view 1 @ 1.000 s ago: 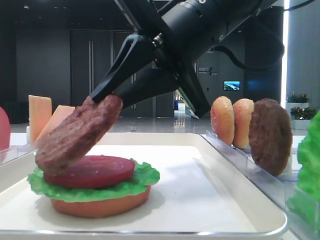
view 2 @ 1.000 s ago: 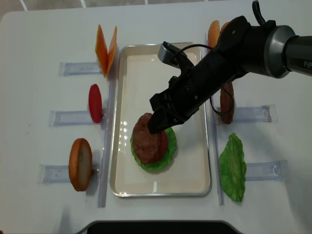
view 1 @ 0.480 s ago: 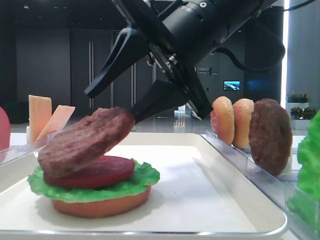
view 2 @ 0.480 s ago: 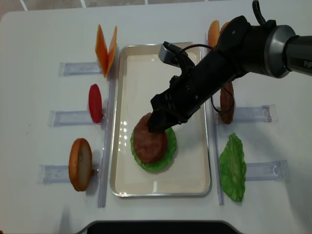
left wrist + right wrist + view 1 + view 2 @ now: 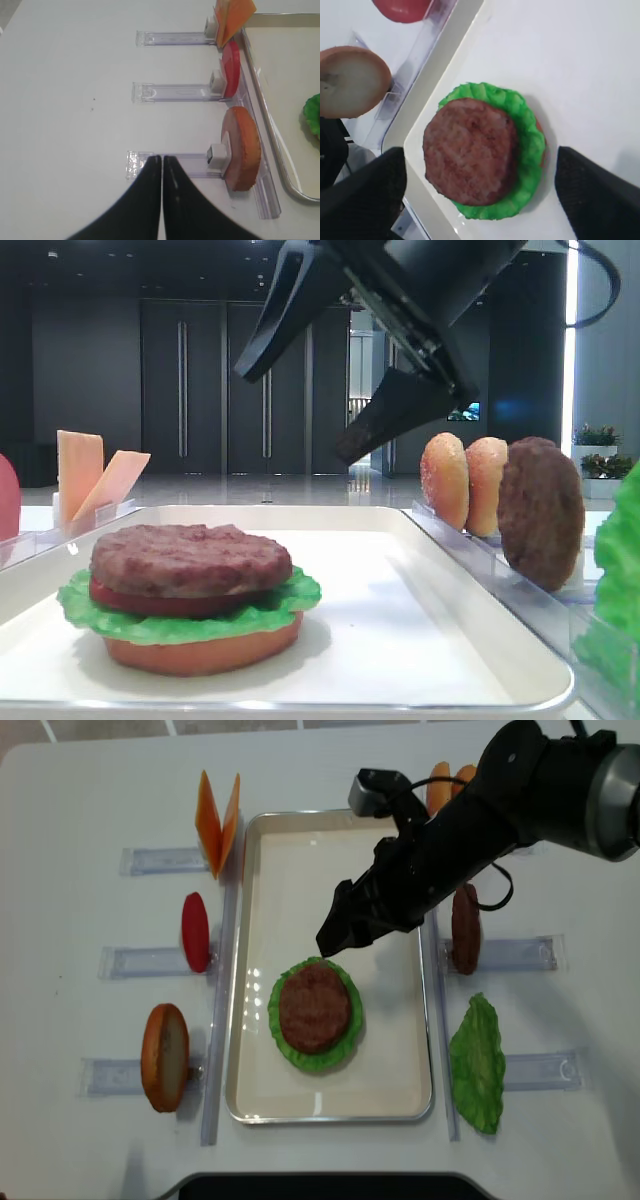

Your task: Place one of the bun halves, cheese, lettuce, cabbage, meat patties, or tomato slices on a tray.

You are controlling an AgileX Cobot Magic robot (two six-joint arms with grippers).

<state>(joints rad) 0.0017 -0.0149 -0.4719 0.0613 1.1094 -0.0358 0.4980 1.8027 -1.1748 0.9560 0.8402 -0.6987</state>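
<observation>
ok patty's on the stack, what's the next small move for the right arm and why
Probably lift the right gripper clear: its jaws stand open above the patty, which lies flat and free on the tomato and lettuce in the tray.

surfaces and finishes

the meat patty (image 5: 190,559) lying on the stack at lower left of the low side view looks rough and grainy, matt dark brown. the lettuce (image 5: 185,610) beneath it is frilly with a faint plastic sheen. the tomato slice (image 5: 150,600) edge looks smooth and matt. the bun base (image 5: 200,652) is smooth orange-brown with a soft shine. the tray (image 5: 420,640) is white and smooth, glossy enough to carry highlights along its rim. the racks (image 5: 175,92) in the left wrist view are clear glossy plastic. the table (image 5: 80,800) is matt white. the right gripper (image 5: 325,390) fingers (image 5: 275,325) look like matt black plastic, with a fine woven-looking texture in the right wrist view.
</observation>
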